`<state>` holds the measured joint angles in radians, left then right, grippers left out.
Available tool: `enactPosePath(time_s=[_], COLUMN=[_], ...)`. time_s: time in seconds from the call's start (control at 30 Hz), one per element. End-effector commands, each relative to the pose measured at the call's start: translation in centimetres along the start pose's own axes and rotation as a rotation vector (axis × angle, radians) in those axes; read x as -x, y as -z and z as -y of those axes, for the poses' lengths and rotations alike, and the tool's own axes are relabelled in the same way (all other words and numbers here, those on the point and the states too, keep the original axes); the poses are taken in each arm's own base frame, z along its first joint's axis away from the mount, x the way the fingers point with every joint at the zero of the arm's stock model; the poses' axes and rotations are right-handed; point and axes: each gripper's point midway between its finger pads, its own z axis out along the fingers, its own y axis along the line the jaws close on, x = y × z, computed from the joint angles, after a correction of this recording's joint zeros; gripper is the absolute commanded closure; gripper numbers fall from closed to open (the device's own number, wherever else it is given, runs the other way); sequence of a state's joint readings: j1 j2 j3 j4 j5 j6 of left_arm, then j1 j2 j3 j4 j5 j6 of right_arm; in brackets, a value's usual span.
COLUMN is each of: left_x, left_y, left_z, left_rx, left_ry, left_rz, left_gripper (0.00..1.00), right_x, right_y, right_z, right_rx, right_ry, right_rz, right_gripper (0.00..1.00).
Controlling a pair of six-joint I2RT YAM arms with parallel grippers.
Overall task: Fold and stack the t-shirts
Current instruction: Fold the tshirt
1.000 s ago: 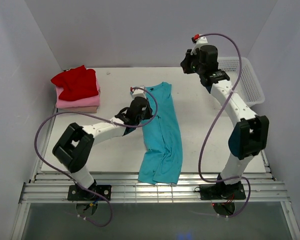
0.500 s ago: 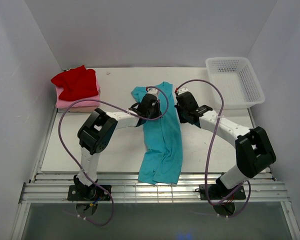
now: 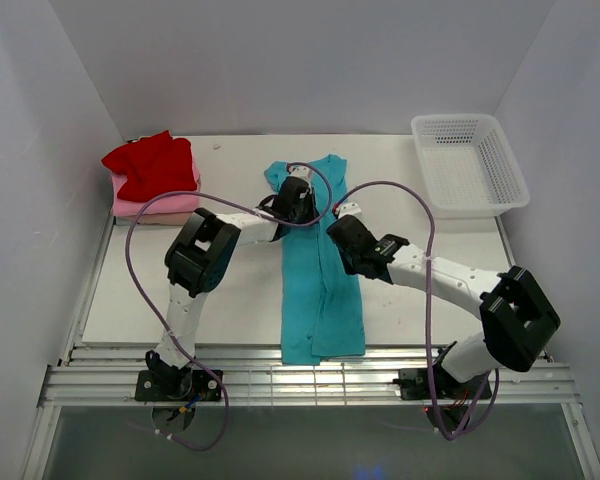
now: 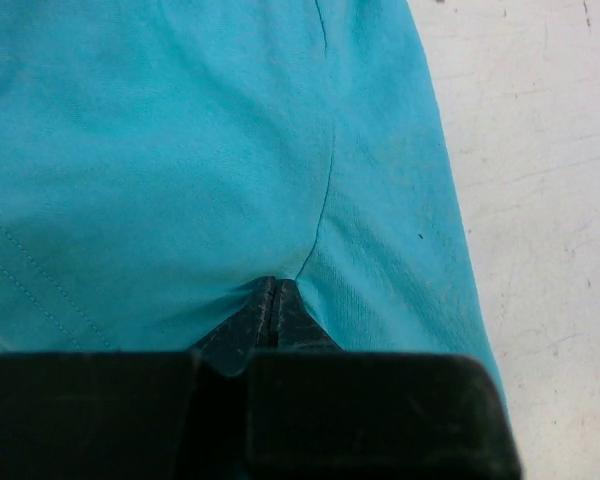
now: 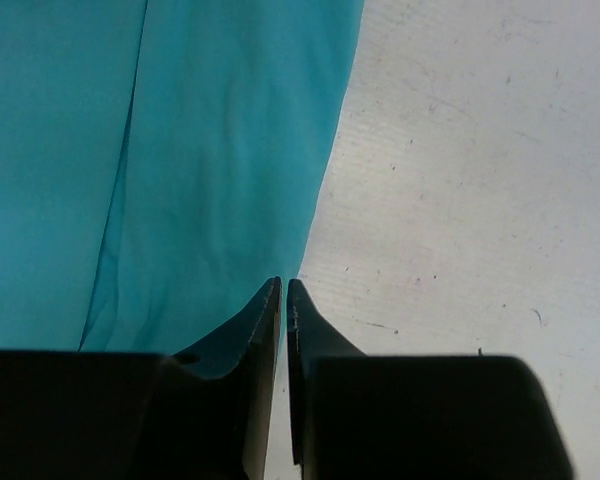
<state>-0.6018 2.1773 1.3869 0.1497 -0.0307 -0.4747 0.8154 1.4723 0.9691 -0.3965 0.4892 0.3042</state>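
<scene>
The teal t-shirt [image 3: 323, 270] lies as a long strip down the middle of the table, collar end at the far side. It also fills the left wrist view [image 4: 210, 150]. My left gripper [image 3: 298, 203] is at the shirt's far end, shut, with a pinch of teal cloth [image 4: 320, 220] creasing away from its tips [image 4: 273, 285]. My right gripper [image 3: 340, 232] is low at the shirt's right edge [image 5: 230, 150]. Its jaws are closed to a thin slit with no cloth showing between them [image 5: 283, 287]. Red [image 3: 152, 164], pink [image 3: 160, 204] and beige [image 3: 175, 218] shirts sit folded in a stack at the far left.
A white mesh basket [image 3: 470, 165] stands at the far right corner. The teal shirt's hem [image 3: 323, 350] reaches the table's near edge, by the metal rails. Purple cables loop above both arms.
My right arm came down from above the basket to the shirt's right edge. My left gripper moved toward the far side with the collar end. The shirt now lies straighter and longer.
</scene>
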Motion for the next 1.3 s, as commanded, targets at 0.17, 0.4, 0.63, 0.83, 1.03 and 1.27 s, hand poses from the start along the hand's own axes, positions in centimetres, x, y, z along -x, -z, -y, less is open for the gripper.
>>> enactPosePath(time_s=[0.17,0.4,0.63,0.83,1.03,1.27], left_x=[-1.5,-0.2,1.9,6.8,12.8,7.6], left_y=[-2.6,-5.3,-5.7,-3.1,5.9,12.6], left_z=[-5.2,-6.6,-8.1,-6.6,-2.9,-2.5], left_rx=[0.110,0.116,0.156,0.142,0.118,0.124], left_ry=[-0.050,-0.097,-0.126,-0.152,-0.154,-0.018], left_rz=[-0.088,-0.078,-0.046,0.105,0.301,0.164], left_gripper=[1.00,1.00,1.00,0.68,0.31,0.20], right_x=[-4.9,-9.1,-11.1,-11.6,-10.8,-10.1], right_y=[3.0,4.4,4.8,4.5,4.2,3.5], right_z=[-0.7,-1.4,-2.2,-2.7,-3.3,-3.8], right_rx=[-0.007,0.043,0.100,0.123,0.146,0.134], right_ry=[-0.067,-0.095,-0.138,-0.145,-0.158,-0.141], right_rz=[-0.043,-0.096,-0.121,-0.120,-0.084,-0.065], right_gripper=[0.71,0.62,0.61,0.61,0.61,0.59])
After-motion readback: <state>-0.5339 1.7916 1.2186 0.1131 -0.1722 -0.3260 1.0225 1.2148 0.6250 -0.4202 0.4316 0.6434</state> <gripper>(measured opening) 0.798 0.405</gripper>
